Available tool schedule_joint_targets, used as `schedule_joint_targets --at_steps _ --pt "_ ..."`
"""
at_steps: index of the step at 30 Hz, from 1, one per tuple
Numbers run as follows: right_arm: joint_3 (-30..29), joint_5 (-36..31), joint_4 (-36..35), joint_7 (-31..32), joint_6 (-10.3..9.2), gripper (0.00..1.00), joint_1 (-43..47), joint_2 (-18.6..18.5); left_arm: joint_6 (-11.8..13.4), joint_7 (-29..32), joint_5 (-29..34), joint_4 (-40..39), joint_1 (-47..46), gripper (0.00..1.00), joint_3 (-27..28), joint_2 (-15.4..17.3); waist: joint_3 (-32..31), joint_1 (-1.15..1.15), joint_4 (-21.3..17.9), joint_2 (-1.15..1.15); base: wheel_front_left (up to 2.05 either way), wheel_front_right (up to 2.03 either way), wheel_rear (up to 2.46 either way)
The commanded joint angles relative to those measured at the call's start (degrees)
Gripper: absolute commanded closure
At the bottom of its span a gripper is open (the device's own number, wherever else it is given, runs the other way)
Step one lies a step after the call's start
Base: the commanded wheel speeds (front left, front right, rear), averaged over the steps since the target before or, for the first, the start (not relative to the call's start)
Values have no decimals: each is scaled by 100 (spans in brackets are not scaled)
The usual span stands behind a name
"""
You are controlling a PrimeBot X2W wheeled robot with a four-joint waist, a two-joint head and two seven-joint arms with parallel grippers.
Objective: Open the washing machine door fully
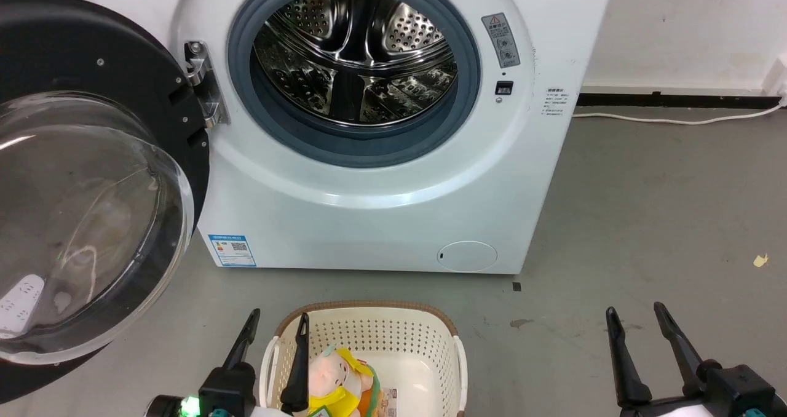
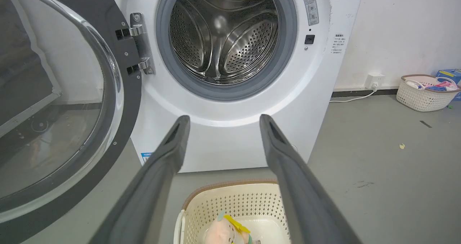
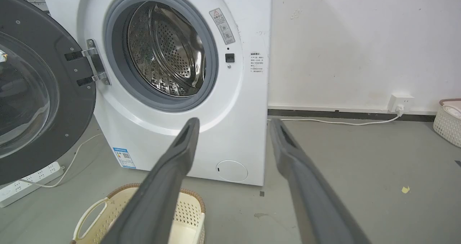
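Washing machine door [image 1: 86,183] swung open.
Door hangs left of the washing machine [image 1: 369,220], hinged at its front. Left gripper [image 1: 279,315] and right gripper [image 1: 634,309] sit before the machine, fingers spread apart, holding nothing.

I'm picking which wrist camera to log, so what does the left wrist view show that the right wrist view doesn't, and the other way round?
Left wrist view: a plush toy lying in the cream laundry basket. Right wrist view: a white power strip on the floor. Both: the open washing machine door, the steel drum and that basket.
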Motion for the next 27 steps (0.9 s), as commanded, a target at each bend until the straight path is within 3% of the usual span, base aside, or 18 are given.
schedule_joint_targets --at_steps 1,27 --pt "7 36 14 -26 5 0 18 33 -6 -30 55 -23 12 0 25 9 -2 0 3 0 0 0 0" --pt "10 -4 -2 -26 5 0 -24 36 -71 -30 114 56 -20 0 80 -108 -23 0 50 0 0 0 0"
